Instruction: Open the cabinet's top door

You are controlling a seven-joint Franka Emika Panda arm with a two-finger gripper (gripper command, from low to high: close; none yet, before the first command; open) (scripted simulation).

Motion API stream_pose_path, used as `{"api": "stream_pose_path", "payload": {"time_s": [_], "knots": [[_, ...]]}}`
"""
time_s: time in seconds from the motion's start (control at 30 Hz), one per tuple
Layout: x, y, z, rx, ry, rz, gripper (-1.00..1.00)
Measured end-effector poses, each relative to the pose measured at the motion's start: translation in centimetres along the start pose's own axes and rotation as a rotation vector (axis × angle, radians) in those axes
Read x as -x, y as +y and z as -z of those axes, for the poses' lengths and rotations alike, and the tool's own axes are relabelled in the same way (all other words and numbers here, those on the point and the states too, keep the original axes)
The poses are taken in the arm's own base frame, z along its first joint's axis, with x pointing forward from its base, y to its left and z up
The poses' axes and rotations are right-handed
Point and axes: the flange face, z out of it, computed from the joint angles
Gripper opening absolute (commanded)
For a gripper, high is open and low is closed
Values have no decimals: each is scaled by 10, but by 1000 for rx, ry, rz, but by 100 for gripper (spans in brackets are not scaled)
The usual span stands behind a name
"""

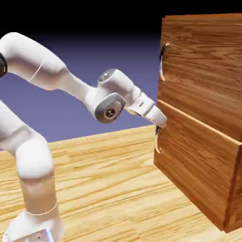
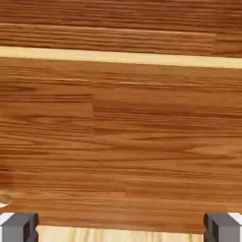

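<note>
The cabinet (image 1: 208, 123) of reddish-brown wood stands at the exterior view's right. Its top door (image 1: 203, 66) is shut, with a curved metal handle (image 1: 162, 61) near its left edge. My gripper (image 1: 161, 125) is at the cabinet's front, by the seam under the top door and well below that handle. In the hand view the cabinet's wood grain (image 2: 121, 142) fills the picture, crossed by a pale stripe (image 2: 121, 57) near the top. My gripper (image 2: 121, 230) is open; its grey fingertips (image 2: 19, 227) stand far apart with nothing between them.
The shorter lower panel (image 1: 198, 165) has its own curved handle (image 1: 157, 142) just under my gripper. The cabinet rests on a light wooden table (image 1: 108, 189), which spreads toward the arm's base at the lower left.
</note>
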Motion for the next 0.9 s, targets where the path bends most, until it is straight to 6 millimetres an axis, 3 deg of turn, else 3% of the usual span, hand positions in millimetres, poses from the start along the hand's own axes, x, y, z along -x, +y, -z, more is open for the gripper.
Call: {"api": "stream_pose_path", "payload": {"time_s": [0.23,0.43,0.67,0.9], "knots": [[-38,-28,42,-86,130,-51,0],[-57,-53,77,-161,233,-79,0],[-62,-84,111,-245,339,-95,0],[-52,-115,130,-322,426,-94,0]]}}
